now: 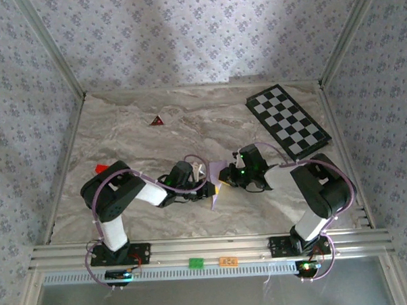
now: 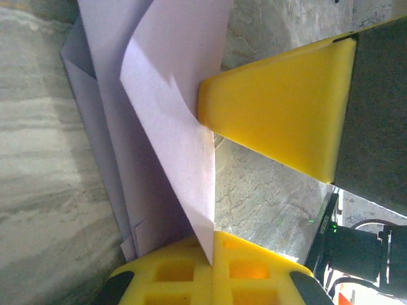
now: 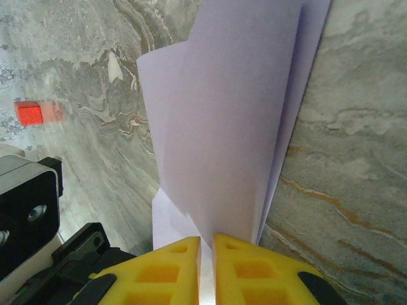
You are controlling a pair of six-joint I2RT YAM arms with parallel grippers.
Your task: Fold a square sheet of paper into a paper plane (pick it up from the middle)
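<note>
The square sheet of paper (image 1: 213, 198), pale lilac, stands folded into long overlapping layers between my two grippers at the middle of the table. My left gripper (image 2: 213, 254) is shut on a pointed lower corner of one flap (image 2: 172, 95). The right gripper's yellow finger (image 2: 280, 121) touches that flap's edge from the other side. In the right wrist view my right gripper (image 3: 206, 254) is part open around a thin edge of the sheet (image 3: 222, 114), which rises in front of it. From above, the left gripper (image 1: 206, 187) and right gripper (image 1: 224, 180) nearly touch. Whether the folds form a paper plane I cannot tell.
A black-and-white checkered board (image 1: 288, 120) lies at the back right. A small dark red triangle (image 1: 157, 120) sits at the back left. A red block (image 1: 101, 168) (image 3: 28, 113) lies by the left arm. Patterned walls close in the marble table (image 1: 209, 125).
</note>
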